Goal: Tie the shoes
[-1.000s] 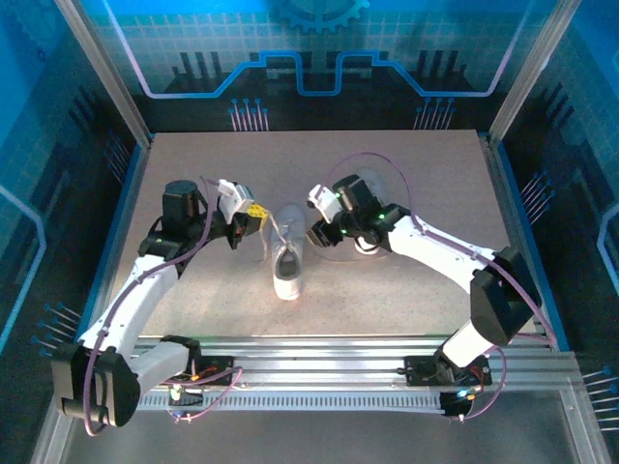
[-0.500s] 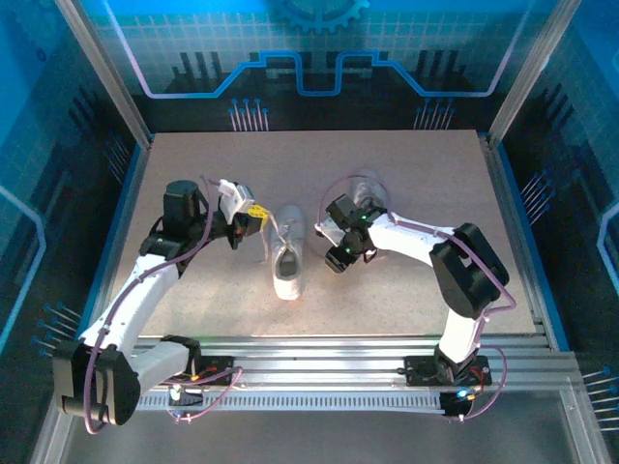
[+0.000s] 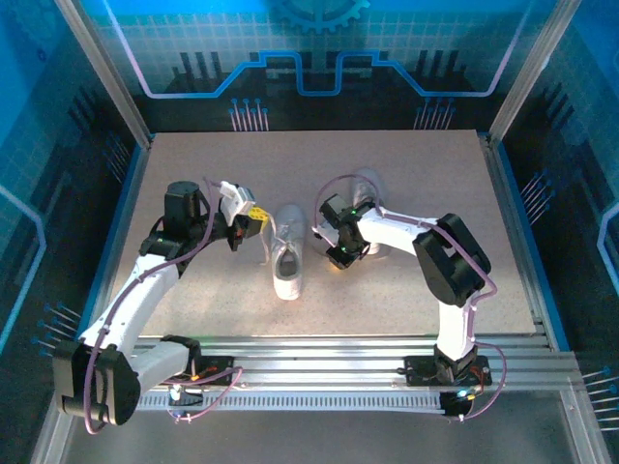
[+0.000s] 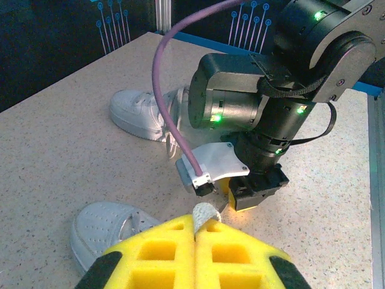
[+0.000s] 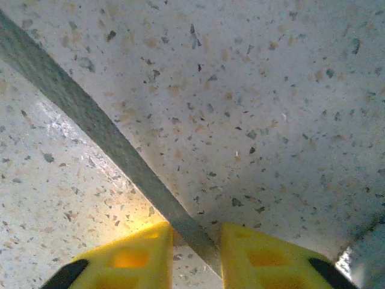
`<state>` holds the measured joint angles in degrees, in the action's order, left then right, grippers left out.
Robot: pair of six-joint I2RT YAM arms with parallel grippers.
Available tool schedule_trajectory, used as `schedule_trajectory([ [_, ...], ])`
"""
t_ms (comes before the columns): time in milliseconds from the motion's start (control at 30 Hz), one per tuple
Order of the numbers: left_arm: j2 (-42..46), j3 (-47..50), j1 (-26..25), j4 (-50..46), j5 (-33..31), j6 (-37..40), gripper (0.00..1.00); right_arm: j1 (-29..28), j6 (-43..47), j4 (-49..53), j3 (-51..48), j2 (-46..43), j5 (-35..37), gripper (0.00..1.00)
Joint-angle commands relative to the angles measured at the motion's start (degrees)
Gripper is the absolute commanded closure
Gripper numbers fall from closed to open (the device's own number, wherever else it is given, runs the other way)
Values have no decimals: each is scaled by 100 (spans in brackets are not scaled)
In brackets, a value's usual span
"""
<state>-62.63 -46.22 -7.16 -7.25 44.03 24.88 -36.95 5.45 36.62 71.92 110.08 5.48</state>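
- Now, left gripper [image 4: 195, 233] pinches a lace tip [image 4: 203, 212], held clear of the shoe [image 4: 102, 232] for tying.
- Right gripper [image 5: 195, 241] narrowly straddles the other lace [image 5: 90, 117], likely to pinch it — grip unclear.

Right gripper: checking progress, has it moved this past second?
Yes. The yellow-fingered right gripper shifted toward the near edge, now level with the white low-top sneaker's middle.

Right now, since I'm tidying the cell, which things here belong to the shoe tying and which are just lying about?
Part of the job:
near shoe
far shoe
lace end pinched in the left gripper
lace running between the right gripper fingers

Not part of it:
table
purple cable on the right arm
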Motion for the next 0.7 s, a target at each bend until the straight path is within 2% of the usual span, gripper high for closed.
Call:
schedule_trajectory([
  [0,67,36,-31,-118,177,231,100,73,-114,448,-353,-65,167,89],
  [100,74,28,-31,-167,173,276,100,-8,-238,526,-483,-419,198,100],
  [233,121,17,-35,-274,215,330,100,-39,-492,676,-385,-1110,294,100],
  [400,279,149,-99,-437,230,398,100,-16,-616,537,496,-1562,135,100],
  [533,500,376,-243,-475,158,365,100,-9,-616,70,1699,-1061,-593,100],
  [667,802,631,-437,-422,59,177,100,-259,-714,68,3642,257,-1760,100],
])
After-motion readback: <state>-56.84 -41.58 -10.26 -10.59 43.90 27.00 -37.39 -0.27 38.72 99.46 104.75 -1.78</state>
